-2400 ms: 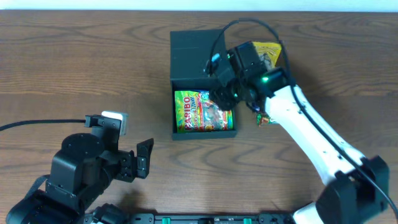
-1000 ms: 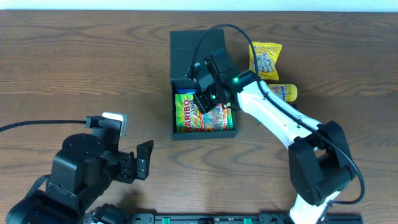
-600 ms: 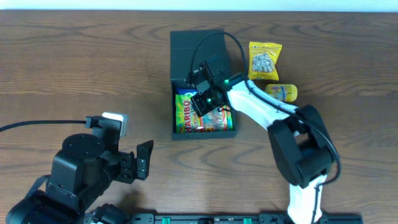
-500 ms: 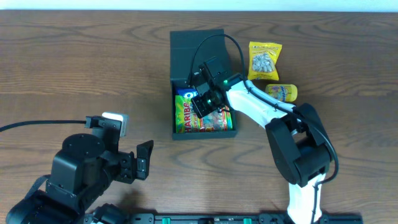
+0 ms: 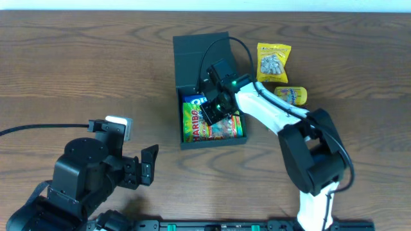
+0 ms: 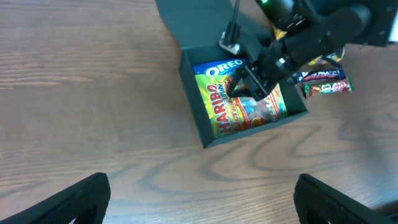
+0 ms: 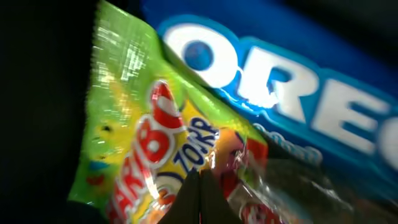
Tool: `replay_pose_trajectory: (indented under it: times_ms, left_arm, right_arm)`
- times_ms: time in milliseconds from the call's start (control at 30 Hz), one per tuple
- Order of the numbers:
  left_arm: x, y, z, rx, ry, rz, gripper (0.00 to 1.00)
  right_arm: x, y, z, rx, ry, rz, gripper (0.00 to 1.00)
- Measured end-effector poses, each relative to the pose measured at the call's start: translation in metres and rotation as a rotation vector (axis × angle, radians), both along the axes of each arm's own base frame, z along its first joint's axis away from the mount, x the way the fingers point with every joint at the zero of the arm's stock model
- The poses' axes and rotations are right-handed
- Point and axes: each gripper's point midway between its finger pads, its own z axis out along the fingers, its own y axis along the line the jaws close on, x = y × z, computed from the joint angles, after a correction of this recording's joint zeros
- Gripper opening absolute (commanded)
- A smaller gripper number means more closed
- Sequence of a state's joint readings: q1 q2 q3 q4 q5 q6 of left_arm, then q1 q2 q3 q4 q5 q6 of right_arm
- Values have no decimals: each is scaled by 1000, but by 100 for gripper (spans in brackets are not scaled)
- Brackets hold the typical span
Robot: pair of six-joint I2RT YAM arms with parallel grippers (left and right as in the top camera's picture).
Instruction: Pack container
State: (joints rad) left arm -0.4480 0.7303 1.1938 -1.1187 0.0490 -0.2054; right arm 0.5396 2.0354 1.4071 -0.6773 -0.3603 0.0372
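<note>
Teal-black container (image 5: pixel 196 54), Oreo packet (image 6: pixel 217 67) (probably) half-buried

Wooden table (image 5: pixel 77 58), dark brown grain, surface sound. Yellow snack packet (image 5: pixel 273 63) lies flat near the far edge. A smaller yellow packet (image 5: pixel 292 95) lies just beside it on the near side. Green Haribo bag (image 6: pixel 230 109) lies flat, overlapping a blue Oreo pack (image 6: pixel 217 67). A small dark-wrapped bar (image 6: pixel 323 82) lies apart, print unreadable.

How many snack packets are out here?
5. Two lie in the box: the Haribo bag and the Oreo pack. A large yellow bag, a small yellow packet and a dark bar lie on the table beside it. Others may be hidden beneath.
</note>
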Motion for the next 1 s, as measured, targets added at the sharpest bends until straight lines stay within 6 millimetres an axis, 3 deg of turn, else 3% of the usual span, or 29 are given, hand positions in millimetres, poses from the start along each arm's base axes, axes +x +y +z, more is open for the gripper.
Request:
replay_pose_trajectory:
  times_ms: [133,233,500,733,1000]
  left_arm:
    - [0,0,0,0,0,0,95]
    - [0,0,0,0,0,0,95]
    - [0,0,0,0,0,0,96]
    - [0,0,0,0,0,0,95]
    - [0,0,0,0,0,0,95]
  right_arm:
    - [8,-11,32,-28,-90,-23,1]
    - [8,-22,38,-83,-113,-38,1]
    - [17,-42,21,-208,-139,-77,1]
    - [18,-59,-19,-307,-75,-128,1]
    - [18,-61,-24,-319,-70,-147,1]
